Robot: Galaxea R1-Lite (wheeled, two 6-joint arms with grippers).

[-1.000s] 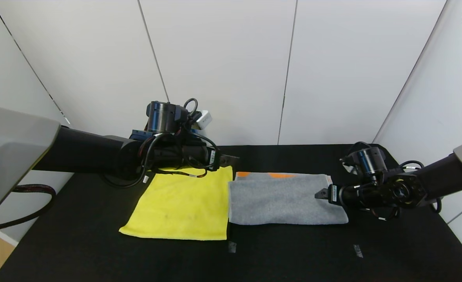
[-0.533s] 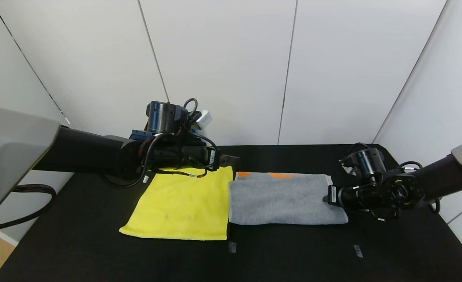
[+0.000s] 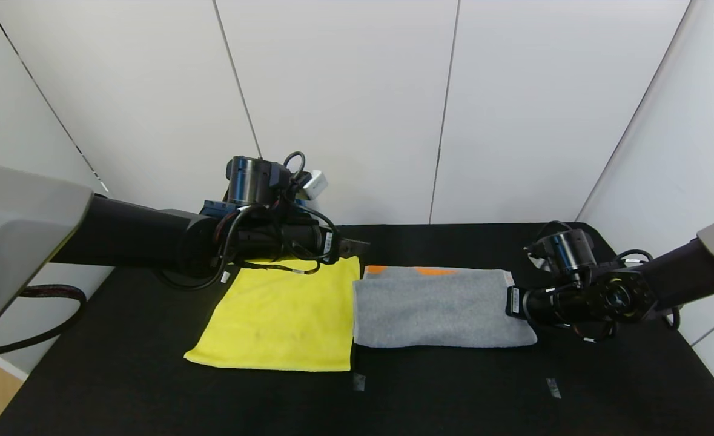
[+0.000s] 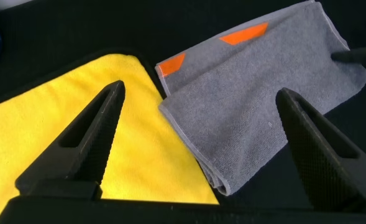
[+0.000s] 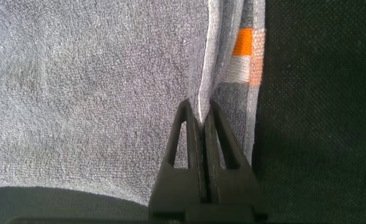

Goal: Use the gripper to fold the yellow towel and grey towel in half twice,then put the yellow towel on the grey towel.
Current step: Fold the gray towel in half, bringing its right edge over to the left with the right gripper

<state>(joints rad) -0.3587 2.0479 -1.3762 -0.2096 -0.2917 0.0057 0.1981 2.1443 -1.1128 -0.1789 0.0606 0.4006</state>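
Right wrist view shows the right pincer [image 5: 203,118] pinched tight on the pale edge of the grey towel [image 5: 96,87], at that towel's right end. Folded, the grey towel lies flat on the black counter [image 3: 151,393], its left edge just beside the yellow towel [image 3: 281,318], which lies spread flat. Above the yellow towel's far edge hovers the left pincer [image 4: 201,112], spread wide and holding nothing.

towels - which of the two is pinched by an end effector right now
The grey towel, the one with orange patches on the robot's right. The right end effector is shut on its edge, while the yellow towel lies untouched under the open left end effector.
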